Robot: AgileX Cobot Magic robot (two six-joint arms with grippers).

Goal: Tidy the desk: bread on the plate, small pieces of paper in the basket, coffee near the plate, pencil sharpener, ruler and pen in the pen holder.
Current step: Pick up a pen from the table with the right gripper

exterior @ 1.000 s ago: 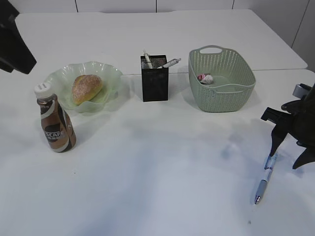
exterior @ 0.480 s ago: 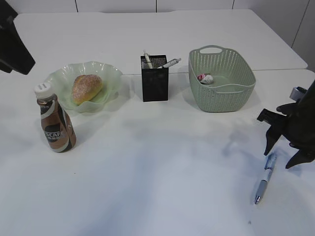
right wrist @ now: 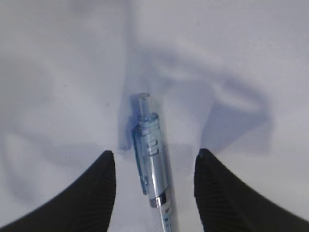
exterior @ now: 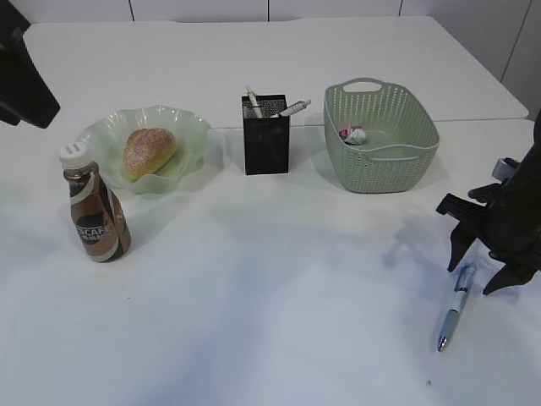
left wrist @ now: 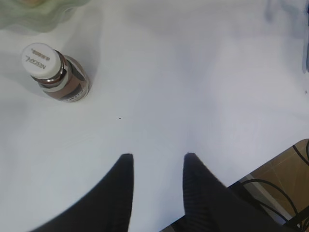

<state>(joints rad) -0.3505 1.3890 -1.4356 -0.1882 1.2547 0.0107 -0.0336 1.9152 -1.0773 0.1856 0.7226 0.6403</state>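
Note:
A blue-and-clear pen (exterior: 455, 306) lies on the white desk (exterior: 270, 288) at the front right. My right gripper (exterior: 474, 275) stands open over its upper end. In the right wrist view the pen (right wrist: 152, 164) lies between the two fingers of that gripper (right wrist: 154, 152), touching neither. The bread (exterior: 150, 150) sits in the plate (exterior: 101, 127), and the coffee (exterior: 95, 216) stands just in front of it. My left gripper (left wrist: 158, 155) is open and empty, above the desk and to the right of the coffee (left wrist: 55, 72). Pens stick out of the pen holder (exterior: 265, 135). Ruler and pencil sharpener are hidden.
The basket (exterior: 380, 135) stands right of the pen holder with a crumpled piece of paper (exterior: 352, 134) inside. The left arm (exterior: 21, 76) hangs dark at the far left edge. The desk's front edge (left wrist: 270, 159) shows in the left wrist view.
My right gripper has shifted a little to the left, and its fingers now straddle the pen's upper end. The pen and the left arm have not moved.

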